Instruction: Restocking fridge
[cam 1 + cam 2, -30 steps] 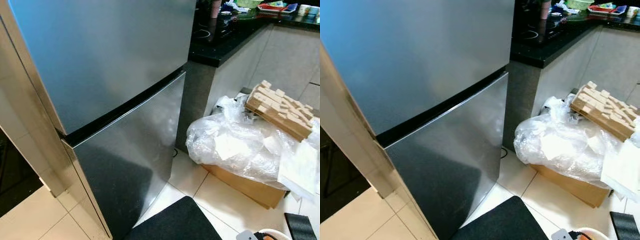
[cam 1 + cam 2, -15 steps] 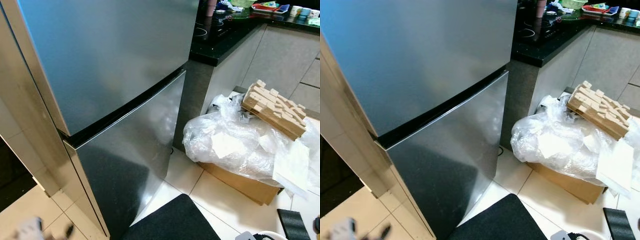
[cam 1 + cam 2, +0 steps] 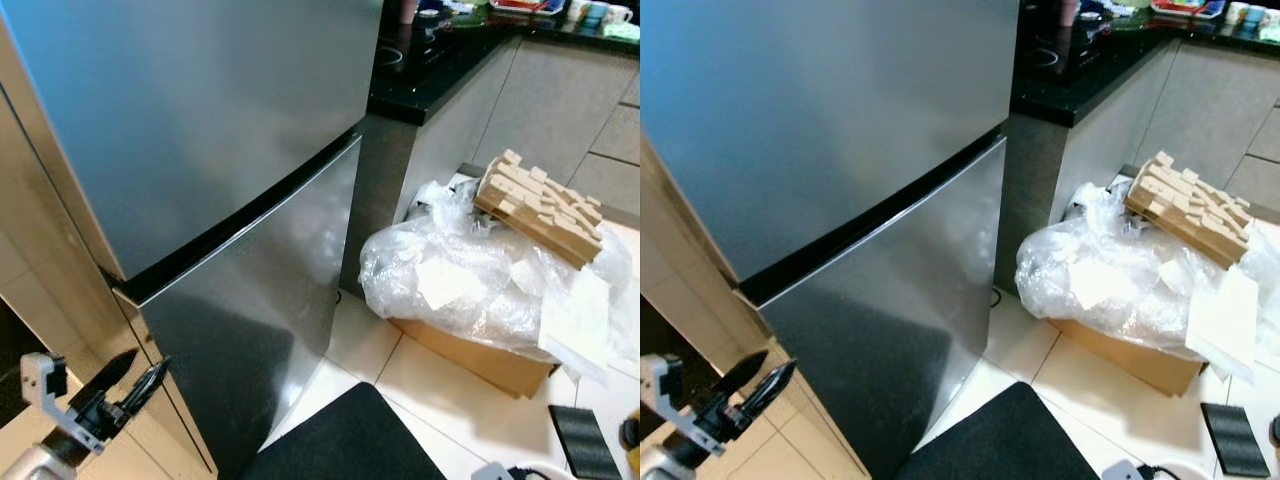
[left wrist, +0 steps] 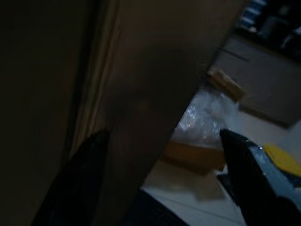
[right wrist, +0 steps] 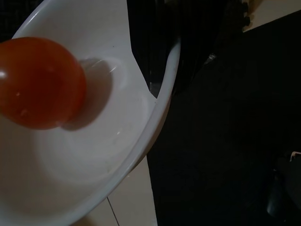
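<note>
Beside the fridge's point(image 3: 230, 150) lower door, your left gripper point(image 3: 135, 378) has just risen, fingers parted and empty, ready to open it.

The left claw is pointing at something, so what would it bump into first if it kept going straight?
Probably the fridge's lower door. The left claw, with its fingers apart, points up at the door's left edge, beside the beige panel. Depth is unclear, so it could meet that panel instead.

Silver fridge point(image 3: 200, 120), red tomato point(image 5: 37, 84)
</note>
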You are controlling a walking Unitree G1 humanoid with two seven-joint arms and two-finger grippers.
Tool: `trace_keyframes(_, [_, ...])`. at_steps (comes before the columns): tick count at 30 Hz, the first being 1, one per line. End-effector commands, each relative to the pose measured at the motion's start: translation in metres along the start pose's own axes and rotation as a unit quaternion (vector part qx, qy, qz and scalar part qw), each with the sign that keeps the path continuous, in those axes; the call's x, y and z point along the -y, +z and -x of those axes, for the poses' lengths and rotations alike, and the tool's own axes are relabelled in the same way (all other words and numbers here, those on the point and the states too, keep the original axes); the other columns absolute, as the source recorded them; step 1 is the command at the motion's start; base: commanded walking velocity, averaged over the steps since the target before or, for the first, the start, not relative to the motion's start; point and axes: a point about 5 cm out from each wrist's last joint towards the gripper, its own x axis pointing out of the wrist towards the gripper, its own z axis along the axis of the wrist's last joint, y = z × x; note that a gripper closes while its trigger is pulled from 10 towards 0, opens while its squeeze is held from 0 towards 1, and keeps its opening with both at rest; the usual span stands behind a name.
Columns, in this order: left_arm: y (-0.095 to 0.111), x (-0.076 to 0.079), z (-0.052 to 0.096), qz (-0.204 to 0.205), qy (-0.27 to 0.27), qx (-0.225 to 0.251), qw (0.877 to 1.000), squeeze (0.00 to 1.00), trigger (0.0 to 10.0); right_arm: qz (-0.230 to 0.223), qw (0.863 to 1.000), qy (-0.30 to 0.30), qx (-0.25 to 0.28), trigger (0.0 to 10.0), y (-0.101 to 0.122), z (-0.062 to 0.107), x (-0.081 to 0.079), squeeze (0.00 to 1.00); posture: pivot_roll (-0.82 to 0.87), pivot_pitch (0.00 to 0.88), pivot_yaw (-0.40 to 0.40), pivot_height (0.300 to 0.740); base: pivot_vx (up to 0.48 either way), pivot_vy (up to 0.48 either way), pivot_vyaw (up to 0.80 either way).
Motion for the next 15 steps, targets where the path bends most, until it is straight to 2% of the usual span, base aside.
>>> trace_keyframes(1, [0.012,0.001,-0.010,-0.035,-0.023,-0.003,0.999,0.00,10.0,-0.001,1.000,-0.004,0.005,10.0,0.003,0.000,0.002,0.00,-0.02,0.000,-0.027,0.740,0.000,0.000,0.00])
trace_keyframes(4, [0.033,0.000,-0.028,-0.085,-0.021,0.020,0.996,0.00,10.0,-0.002,1.000,-0.003,0.004,10.0,0.002,0.000,0.001,0.00,-0.02,0.000,-0.026,0.740,0.000,0.000,0.00])
trace_keyframes(8, [0.052,0.005,-0.040,-0.111,-0.026,0.041,0.993,0.00,10.0,-0.003,1.000,-0.002,0.003,10.0,0.001,0.000,0.000,0.00,-0.02,0.000,-0.026,0.740,0.000,0.000,0.00])
trace_keyframes(11, [0.056,0.007,-0.043,-0.117,-0.029,0.045,0.992,0.00,10.0,-0.003,1.000,-0.002,0.003,10.0,0.001,0.000,0.000,0.00,-0.02,0.000,-0.026,0.740,0.000,0.000,0.00])
trace_keyframes(15, [0.063,0.019,-0.051,-0.118,-0.062,0.046,0.990,0.00,10.0,-0.005,1.000,-0.003,0.004,10.0,0.001,0.000,0.000,0.00,-0.03,0.000,-0.023,0.740,0.000,0.000,0.00])
